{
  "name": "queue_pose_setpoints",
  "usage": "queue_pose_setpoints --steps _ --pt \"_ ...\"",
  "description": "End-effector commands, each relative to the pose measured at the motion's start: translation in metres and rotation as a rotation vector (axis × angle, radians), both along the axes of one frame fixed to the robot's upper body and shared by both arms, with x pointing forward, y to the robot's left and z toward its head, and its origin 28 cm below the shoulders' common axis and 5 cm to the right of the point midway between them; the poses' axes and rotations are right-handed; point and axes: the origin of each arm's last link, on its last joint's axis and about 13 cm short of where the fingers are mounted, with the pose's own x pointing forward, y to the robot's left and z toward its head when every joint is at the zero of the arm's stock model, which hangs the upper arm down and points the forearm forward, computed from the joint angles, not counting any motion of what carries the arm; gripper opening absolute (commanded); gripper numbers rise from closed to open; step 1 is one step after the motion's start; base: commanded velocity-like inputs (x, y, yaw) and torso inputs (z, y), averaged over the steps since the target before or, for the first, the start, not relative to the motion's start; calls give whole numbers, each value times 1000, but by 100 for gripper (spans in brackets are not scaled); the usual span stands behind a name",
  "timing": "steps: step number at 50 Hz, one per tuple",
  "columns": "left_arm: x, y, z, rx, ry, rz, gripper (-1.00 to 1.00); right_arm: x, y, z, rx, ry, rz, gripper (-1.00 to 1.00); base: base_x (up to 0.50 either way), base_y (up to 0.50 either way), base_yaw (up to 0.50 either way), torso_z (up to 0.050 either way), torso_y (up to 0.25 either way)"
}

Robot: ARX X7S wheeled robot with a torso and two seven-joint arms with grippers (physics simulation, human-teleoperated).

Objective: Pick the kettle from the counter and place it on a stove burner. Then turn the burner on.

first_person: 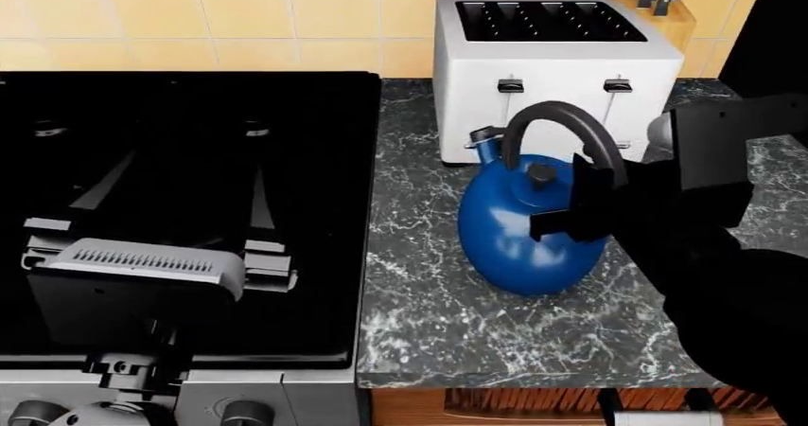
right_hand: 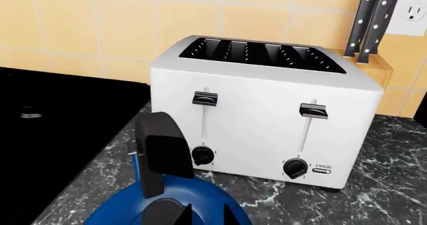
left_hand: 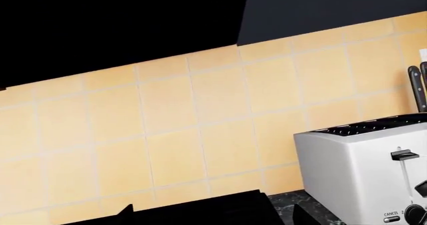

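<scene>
The blue kettle (first_person: 524, 241) stands upright on the dark marbled counter (first_person: 430, 322), just in front of the toaster, its black arched handle (first_person: 555, 114) on top. My right gripper (first_person: 574, 208) hovers at the kettle's right side beside the handle. In the right wrist view its fingertips (right_hand: 187, 216) stand a narrow gap apart over the kettle's blue body (right_hand: 213, 197), the handle (right_hand: 167, 152) ahead and apart from them. My left gripper (left_hand: 212, 211) is wide open over the black stove (first_person: 189, 114), facing the tiled wall. A faint silvery burner (right_hand: 29, 114) shows on the stove.
A white four-slot toaster (first_person: 543, 57) stands behind the kettle, with a knife block (first_person: 669, 0) behind it at the wall. Stove knobs (first_person: 246, 414) sit on the stove's front edge. A dark hood (left_hand: 120, 30) hangs above the tiles.
</scene>
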Motion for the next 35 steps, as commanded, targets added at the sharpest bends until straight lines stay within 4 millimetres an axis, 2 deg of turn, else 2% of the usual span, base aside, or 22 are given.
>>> queue_pose_setpoints --steps 1,10,22,35 --pt "0 0 0 0 0 -1 100 0 1 2 23 -10 18 -100 0 0 0 0 0" --pt "0 1 0 -2 0 0 100 -5 0 10 27 -60 49 -100 0 0 0 0 0" --pt "-1 1 1 -6 -2 4 100 -26 0 39 -4 -189 80 -100 0 0 0 0 1" --pt "-1 3 2 -10 -8 7 100 -34 3 56 -19 -238 90 -100 0 0 0 0 1"
